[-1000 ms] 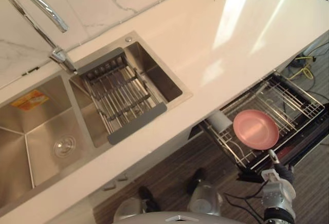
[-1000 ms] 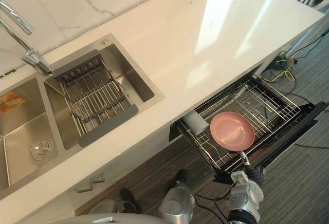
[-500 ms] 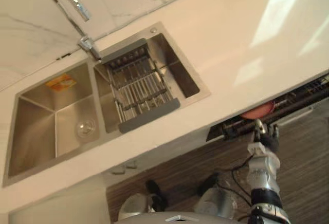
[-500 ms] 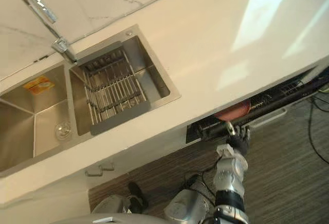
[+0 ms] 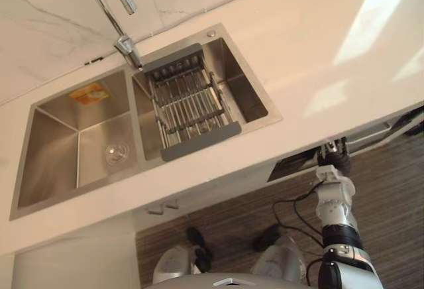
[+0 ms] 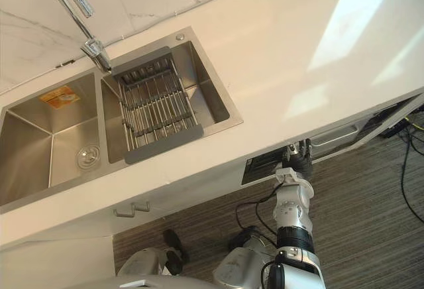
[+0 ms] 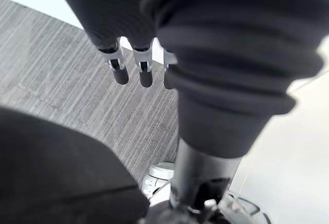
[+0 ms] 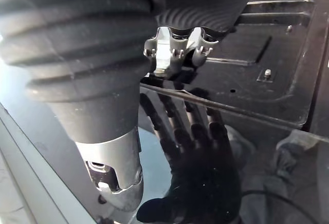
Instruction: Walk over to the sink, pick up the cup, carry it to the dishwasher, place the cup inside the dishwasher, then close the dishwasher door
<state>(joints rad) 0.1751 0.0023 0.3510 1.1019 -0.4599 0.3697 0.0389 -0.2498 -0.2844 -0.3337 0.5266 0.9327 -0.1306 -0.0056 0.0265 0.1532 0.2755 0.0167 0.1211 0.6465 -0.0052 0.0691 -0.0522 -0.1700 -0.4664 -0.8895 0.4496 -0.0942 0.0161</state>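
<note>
1. Label (image 5: 88, 94): one orange-and-yellow sticker, stuck on the back wall of the left basin of the sink (image 5: 53, 160). Its print was too small to be read.
2. Other text, numbers, signs: none legible.

Dishwasher door (image 6: 339, 136) almost shut, slightly ajar, right of the steel sink (image 6: 33, 153).

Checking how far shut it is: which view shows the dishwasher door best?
Right eye view: dishwasher door almost shut under the counter, right hand on it. Left eye similar; right wrist view gives its glossy face close up.
</note>
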